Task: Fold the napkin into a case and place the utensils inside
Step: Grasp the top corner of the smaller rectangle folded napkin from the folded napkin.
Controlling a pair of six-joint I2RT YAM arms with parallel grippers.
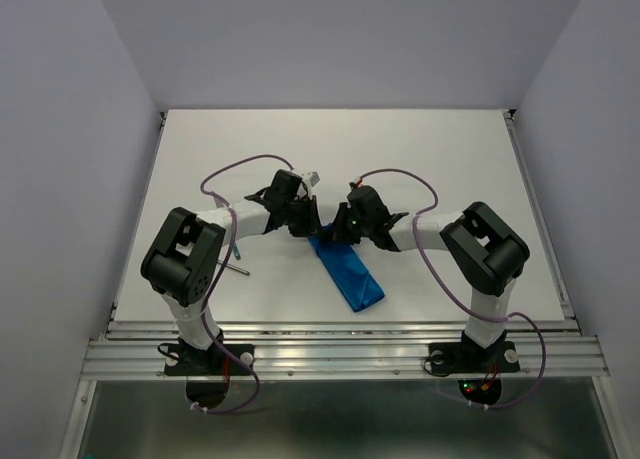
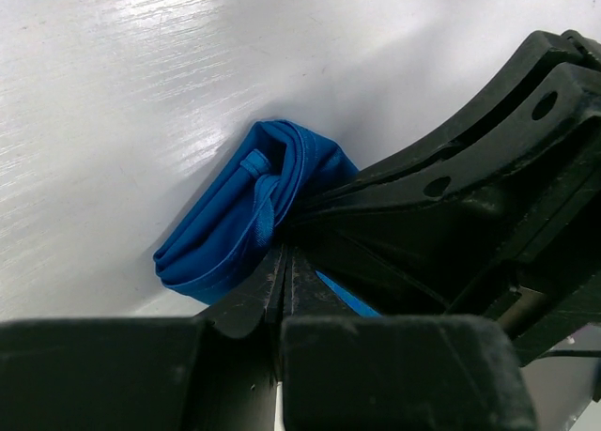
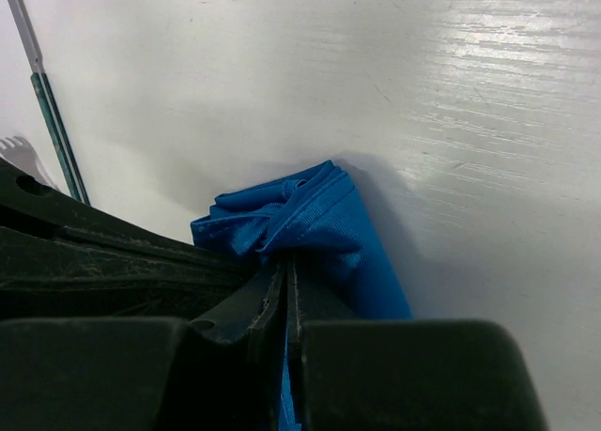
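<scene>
Near the middle of the table (image 1: 450, 159), my two arms meet over the far end of the napkin (image 1: 350, 277). It lies as one narrow blue strip running diagonally toward the right arm's base. My left gripper (image 2: 282, 262) is clenched, its tips pinching a bunched fold of the cloth. My right gripper (image 3: 286, 267) is likewise clenched on that same end, from the opposite side. I judge the paired grip is meant to keep the layers together while this end is turned or tucked, since a single pinch would likely let the soft stack splay. The near end lies flat and free on the surface.

Well apart from the cloth, beside the left arm, lie the utensils (image 1: 238, 264), out of the folding path. I judge insertion not yet begun.

Count:
- One napkin.
- Two grippers, both gripping it.
- Utensils, two as far as I can tell: a slim rod with a teal handle (image 3: 56, 140) and, just beside it, pale tines (image 3: 17, 152), partly cut off at the frame edge.
</scene>
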